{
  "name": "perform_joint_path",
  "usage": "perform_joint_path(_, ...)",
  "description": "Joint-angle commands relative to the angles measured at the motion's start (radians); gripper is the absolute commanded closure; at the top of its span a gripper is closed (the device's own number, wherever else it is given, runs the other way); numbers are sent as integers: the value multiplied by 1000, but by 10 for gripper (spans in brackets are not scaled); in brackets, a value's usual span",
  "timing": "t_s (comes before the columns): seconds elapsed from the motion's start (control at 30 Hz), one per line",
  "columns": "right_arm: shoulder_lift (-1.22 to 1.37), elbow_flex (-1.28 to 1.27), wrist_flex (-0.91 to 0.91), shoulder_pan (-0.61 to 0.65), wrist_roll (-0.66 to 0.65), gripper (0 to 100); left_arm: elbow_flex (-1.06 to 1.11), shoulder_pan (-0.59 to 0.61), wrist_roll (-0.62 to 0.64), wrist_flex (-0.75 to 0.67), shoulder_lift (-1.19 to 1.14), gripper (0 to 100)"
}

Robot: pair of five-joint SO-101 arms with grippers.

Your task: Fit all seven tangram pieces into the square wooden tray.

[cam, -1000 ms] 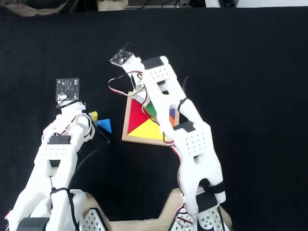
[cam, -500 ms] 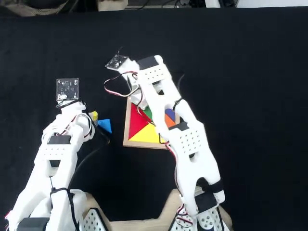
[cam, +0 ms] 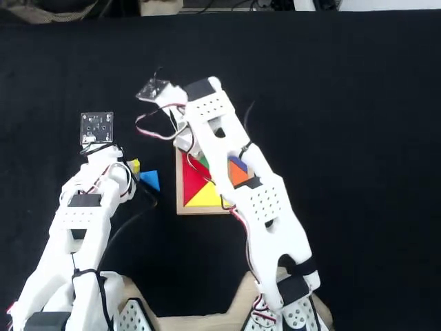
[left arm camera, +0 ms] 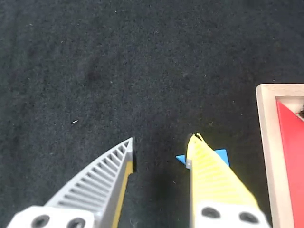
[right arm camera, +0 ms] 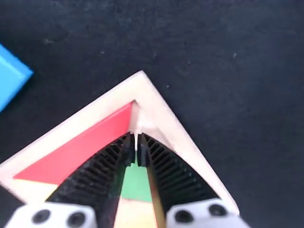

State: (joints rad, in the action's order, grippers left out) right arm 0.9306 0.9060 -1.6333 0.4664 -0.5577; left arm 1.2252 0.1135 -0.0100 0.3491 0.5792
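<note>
Though flat, square tray (cam: pixel 196 209) slightly askew.

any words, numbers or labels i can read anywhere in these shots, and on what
No text can be read.
The wooden tray, the red piece in it and the loose blue piece are plain, with no print.
The small square board at the left arm's wrist has tiny marks, too small to read.
</note>
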Motion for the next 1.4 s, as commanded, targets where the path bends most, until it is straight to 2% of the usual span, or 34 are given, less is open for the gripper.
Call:
perform_joint_path(0.0,-7,197,-95,-31,-3,988,-16,-25,3,-20,9,807)
perform_joint_path(0.07,-4,248,-123,-40,-3,988,-16,-33,3,-20,9,804)
perform_joint_path(0.2,-73,251,-133,-92,2,988,-24,-31,3,-18,3,726)
perform_joint_path(0.33,-228,239,-133,-158,104,988,-41,-33,2,-9,0,712)
perform_joint_path(0.53,-440,-12,-132,-163,130,988,-67,-56,-34,-5,-57,712)
perform_joint_path(0.63,-538,-173,-123,-178,138,988,-137,-59,-31,87,-101,712)
perform_joint_path(0.73,-628,-332,-69,-229,213,988,-245,-25,100,235,-155,712)
perform_joint_path(0.83,-714,-535,40,-307,270,988,-367,-35,256,428,-201,712)
perform_joint_path(0.9,-776,-696,137,-350,296,988,-410,-58,336,494,-222,712)
perform_joint_path(1.03,-918,-1050,388,-387,301,988,-418,-119,497,499,-264,712)
perform_joint_path(1.17,-1064,-1346,614,-371,321,988,-415,-213,620,465,-301,712)
perform_joint_path(1.27,-1119,-1463,706,-345,344,988,-412,-242,647,405,-341,712)
perform_joint_path(1.37,-1109,-1468,712,-348,342,988,-421,-216,654,351,-419,712)
